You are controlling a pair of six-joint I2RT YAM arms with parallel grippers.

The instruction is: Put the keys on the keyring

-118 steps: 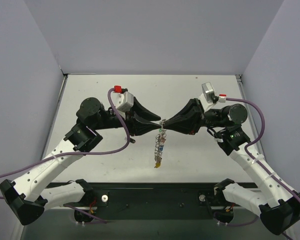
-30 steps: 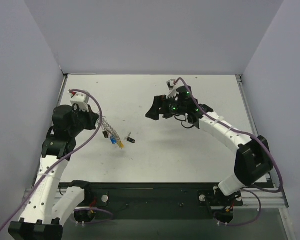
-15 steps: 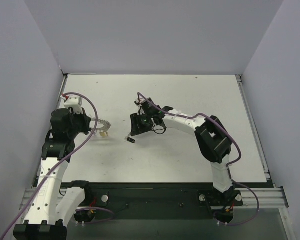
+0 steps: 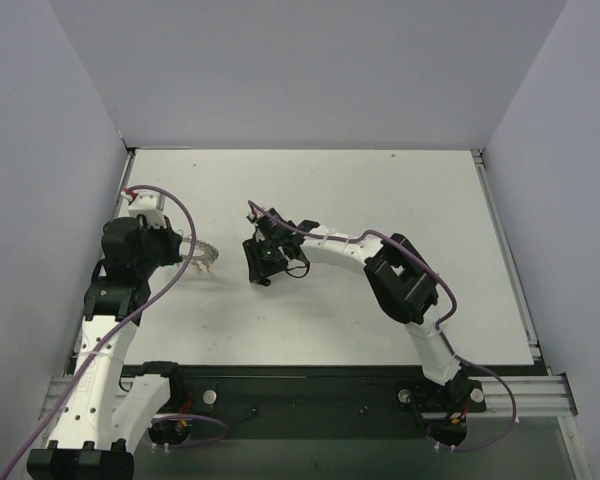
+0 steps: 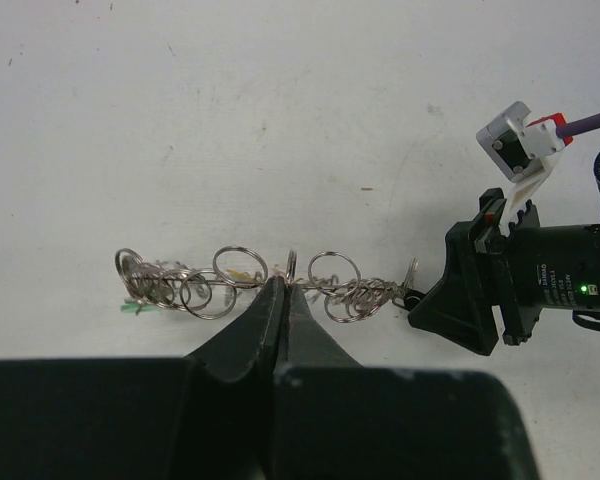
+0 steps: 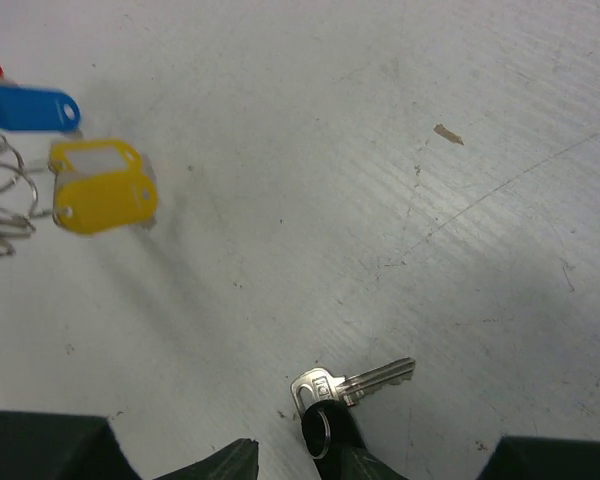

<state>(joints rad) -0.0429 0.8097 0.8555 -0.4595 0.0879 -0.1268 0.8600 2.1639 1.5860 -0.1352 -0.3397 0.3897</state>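
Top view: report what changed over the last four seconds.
The left gripper, shut on the keyring, carried it from the centre to the left side. The right gripper let go, drew back, then swung left and came down open around the loose key. The key looks unmoved.

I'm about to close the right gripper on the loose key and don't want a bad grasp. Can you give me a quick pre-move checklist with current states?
1. Hold: left gripper shut on the keyring: ok.
2. Target: loose key flat on the table, apart from the yellow tag: ok.
3. Readiness: right gripper open at the key: ok.
4. Alignment: key centred between its fingers: not ok, it sits close to one finger.
5. Keyring opening located for threading: cannot tell.
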